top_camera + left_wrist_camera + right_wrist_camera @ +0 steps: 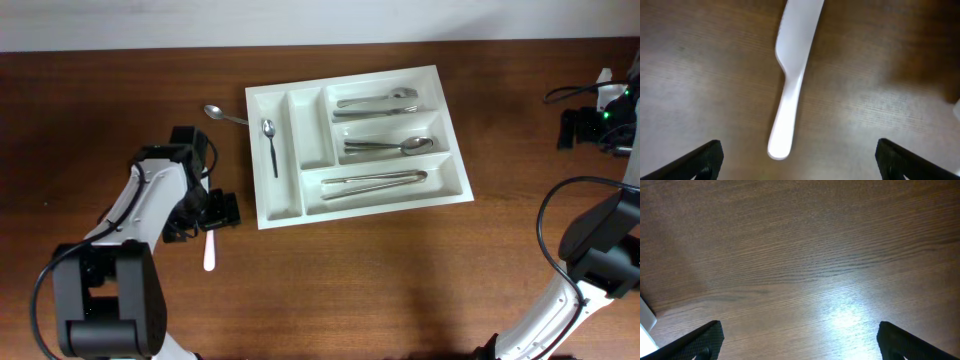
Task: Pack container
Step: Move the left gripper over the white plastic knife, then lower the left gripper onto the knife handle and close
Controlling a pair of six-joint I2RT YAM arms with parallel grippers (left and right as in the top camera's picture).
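Smooth white plastic knife (790, 85) on grained wood (890, 75) under wide-open left gripper (800, 156); right gripper (800, 337) open.

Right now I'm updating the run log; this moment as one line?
left tool open above white utensil | right tool open, empty | tray part-filled | spoon outside tray

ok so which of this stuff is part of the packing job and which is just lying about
Job: cutlery tray, white plastic knife under the open left tool, loose metal spoon beside the tray, cutlery already packed.
Lying about: nothing stray visible; right tool just sits open over bare table.
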